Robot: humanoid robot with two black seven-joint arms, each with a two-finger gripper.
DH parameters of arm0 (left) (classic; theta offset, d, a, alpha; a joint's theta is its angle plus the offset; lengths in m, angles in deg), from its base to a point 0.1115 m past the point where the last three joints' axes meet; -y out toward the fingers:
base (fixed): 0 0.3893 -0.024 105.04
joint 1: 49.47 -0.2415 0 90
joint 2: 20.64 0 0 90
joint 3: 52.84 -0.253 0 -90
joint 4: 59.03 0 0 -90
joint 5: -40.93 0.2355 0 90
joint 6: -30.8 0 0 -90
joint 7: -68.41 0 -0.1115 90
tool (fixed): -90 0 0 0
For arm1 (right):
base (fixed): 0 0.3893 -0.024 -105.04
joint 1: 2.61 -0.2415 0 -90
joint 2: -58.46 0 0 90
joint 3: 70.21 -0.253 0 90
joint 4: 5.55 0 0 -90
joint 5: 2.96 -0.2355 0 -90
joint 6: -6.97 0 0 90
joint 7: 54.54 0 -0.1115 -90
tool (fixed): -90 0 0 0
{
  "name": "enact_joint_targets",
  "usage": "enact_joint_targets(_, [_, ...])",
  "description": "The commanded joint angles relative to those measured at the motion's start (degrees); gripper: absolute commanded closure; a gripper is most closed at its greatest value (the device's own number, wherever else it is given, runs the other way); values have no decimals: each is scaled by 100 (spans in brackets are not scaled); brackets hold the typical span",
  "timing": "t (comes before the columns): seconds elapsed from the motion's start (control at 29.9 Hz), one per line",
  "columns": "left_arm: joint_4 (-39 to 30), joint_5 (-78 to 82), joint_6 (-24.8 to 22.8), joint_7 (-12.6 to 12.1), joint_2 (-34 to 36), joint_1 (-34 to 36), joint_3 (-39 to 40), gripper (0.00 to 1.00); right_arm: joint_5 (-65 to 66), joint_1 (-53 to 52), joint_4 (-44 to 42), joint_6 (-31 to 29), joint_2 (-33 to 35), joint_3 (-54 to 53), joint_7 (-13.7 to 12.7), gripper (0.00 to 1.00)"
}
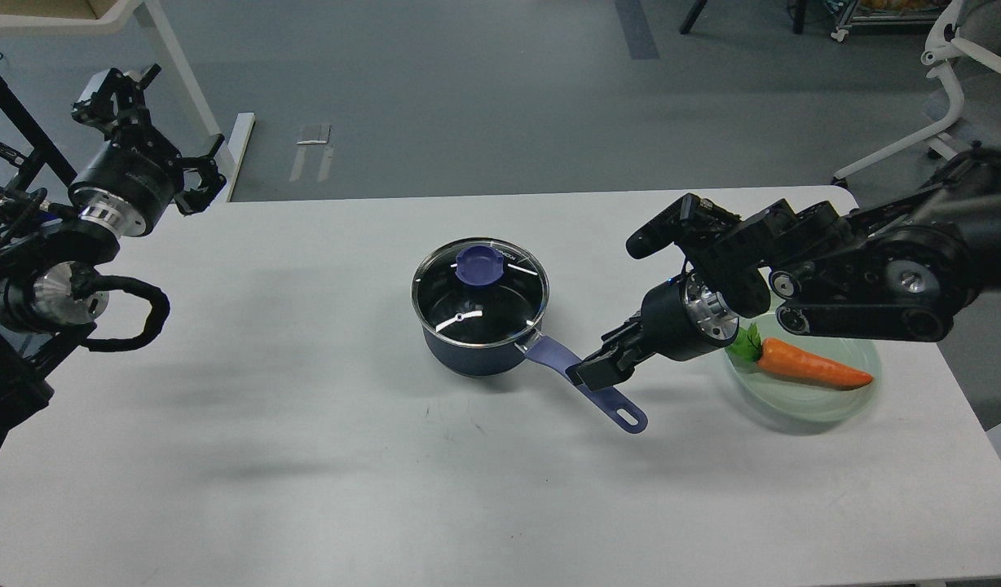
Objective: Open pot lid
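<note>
The lid [480, 291], glass with a blue knob [479, 265], sits closed on the pot [478, 346] at the middle of the table [305, 456]. The right gripper [596, 371] is over the middle of the pot's handle [615, 403], its 2 fingers too dark to tell whether spread or pinching. The left gripper [113, 90] is raised past the table's far left corner, its state unclear, and a carrot [810, 367] lies on a plate [802, 412] at right.

Right pincer [592, 372] fingers indistinct, dark.
</note>
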Motion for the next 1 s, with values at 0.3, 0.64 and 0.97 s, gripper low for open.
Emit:
enact_joint_targets(0.3, [1, -9, -45, 1, 174, 61, 27, 0, 27, 120, -3, 24, -246, 0, -19, 41])
enact_joint_targets(0.64, [-8, -9, -45, 1, 270, 52, 44, 0, 27, 103, 6, -19, -334, 0, -27, 53])
enact_joint_targets(0.97, [-8, -9, -54, 1, 288, 61, 53, 0, 19, 50, 6, -55, -325, 9, -115, 58])
